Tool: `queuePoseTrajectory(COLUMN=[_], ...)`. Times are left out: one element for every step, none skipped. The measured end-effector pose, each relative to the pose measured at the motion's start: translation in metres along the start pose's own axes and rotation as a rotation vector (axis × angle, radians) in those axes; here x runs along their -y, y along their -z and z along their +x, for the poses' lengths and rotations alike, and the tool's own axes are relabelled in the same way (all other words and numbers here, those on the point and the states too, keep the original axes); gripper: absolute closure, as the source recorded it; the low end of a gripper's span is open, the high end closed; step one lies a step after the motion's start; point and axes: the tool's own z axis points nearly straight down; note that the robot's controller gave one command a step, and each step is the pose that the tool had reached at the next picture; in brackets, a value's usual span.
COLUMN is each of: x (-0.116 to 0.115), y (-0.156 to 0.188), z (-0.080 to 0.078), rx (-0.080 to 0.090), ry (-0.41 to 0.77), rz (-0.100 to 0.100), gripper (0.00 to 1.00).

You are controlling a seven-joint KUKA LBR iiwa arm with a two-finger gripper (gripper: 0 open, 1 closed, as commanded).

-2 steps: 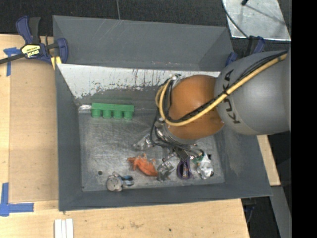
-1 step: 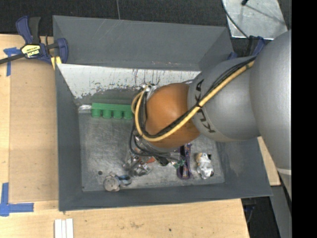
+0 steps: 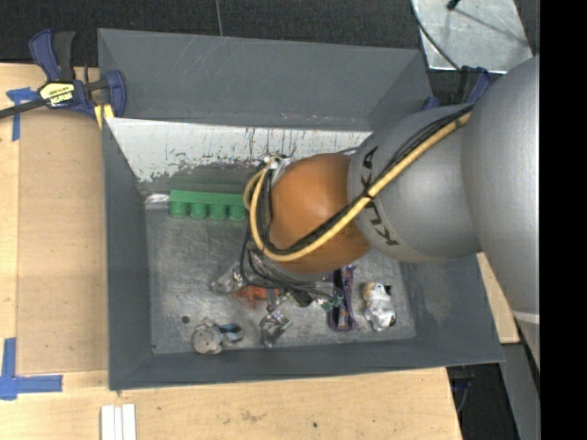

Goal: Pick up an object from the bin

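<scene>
Apparently nothing is lifted yet: the gripper (image 3: 268,302) sits low in the bin (image 3: 128,273), at the lower middle of the frame, just beside a small red-orange piece (image 3: 247,292) on the floor. I cannot tell how far it is open or whether it holds anything.
</scene>
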Motion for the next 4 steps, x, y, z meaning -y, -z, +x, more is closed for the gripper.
queuePoseTrajectory(x=[0.000, 0.023, 0.028, 0.028], y=[0.000, -0.006, -0.010, -0.010], z=[0.000, -0.015, 0.026, 0.026], rx=[0.000, 0.000, 0.020, 0.020], ry=[0.000, 0.175, 0.357, 0.357], rz=[0.000, 0.000, 0.009, 0.009], gripper=[0.00, 0.00, 1.00, 1.00])
